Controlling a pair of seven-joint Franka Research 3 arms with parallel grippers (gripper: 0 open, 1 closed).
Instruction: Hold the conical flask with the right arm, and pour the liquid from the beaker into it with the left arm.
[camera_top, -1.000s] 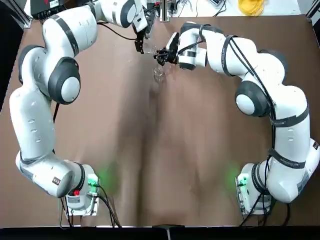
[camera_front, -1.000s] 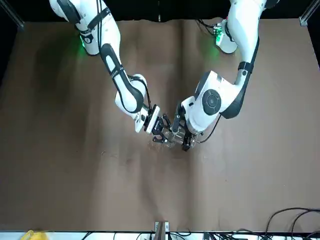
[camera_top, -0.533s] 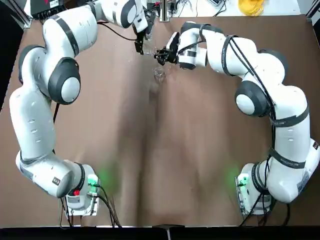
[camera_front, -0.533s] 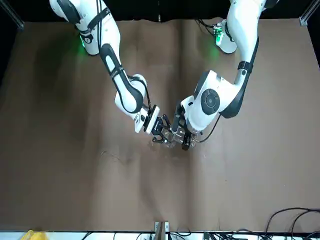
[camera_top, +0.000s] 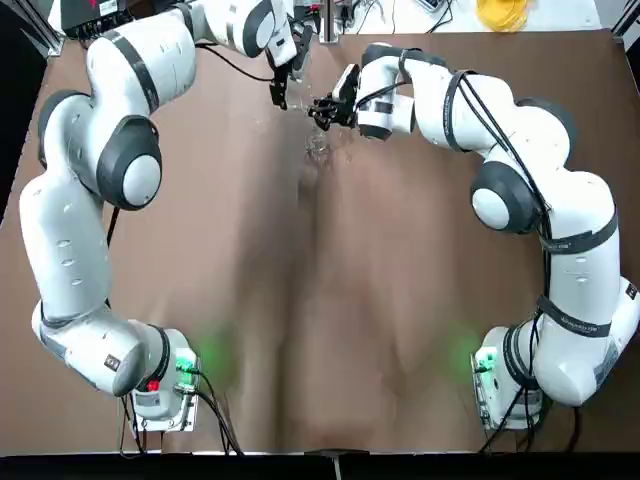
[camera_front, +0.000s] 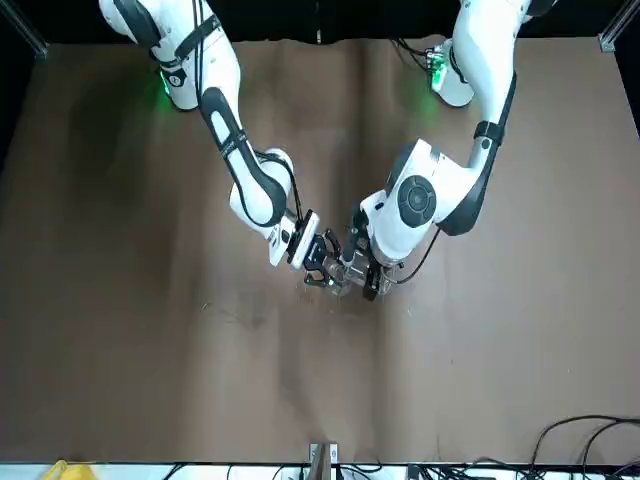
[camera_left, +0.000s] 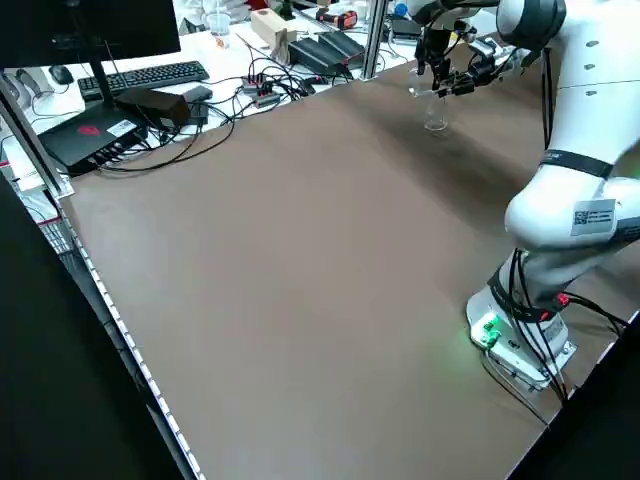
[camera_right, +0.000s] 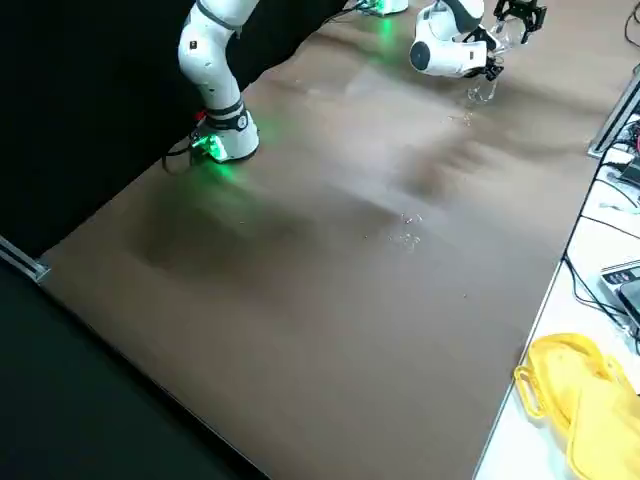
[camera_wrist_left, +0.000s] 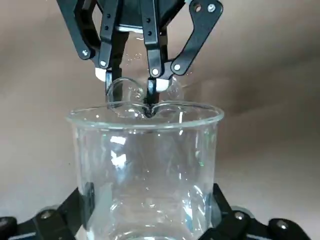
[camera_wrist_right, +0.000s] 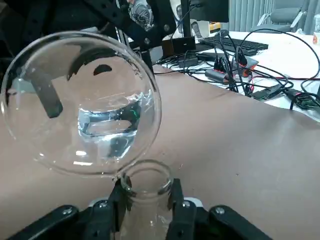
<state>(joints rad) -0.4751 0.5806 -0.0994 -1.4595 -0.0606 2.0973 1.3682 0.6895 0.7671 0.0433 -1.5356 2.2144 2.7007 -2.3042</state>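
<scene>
Right now both of my grippers are loaded, near the far side of the table (camera_top: 380, 300). My left gripper (camera_wrist_left: 151, 205) has its fingers parted to the beaker's width, one pressed on each side of the beaker (camera_wrist_left: 145, 165). My right gripper (camera_wrist_right: 148, 194) is closed down around the narrow neck of the flask (camera_wrist_right: 145, 222), its mouth just beside the beaker's rim and the wider base below the fingers. The beaker leans toward that mouth, so I judge that pouring is the step in hand; how much liquid has crossed, I cannot tell. To do it well, I should hold the flask still, keep the rim's lowest point over the opening and tip slowly for a thin stream. Too quick a turn could send liquid down the outside, and a hard knock could chip either glass.
</scene>
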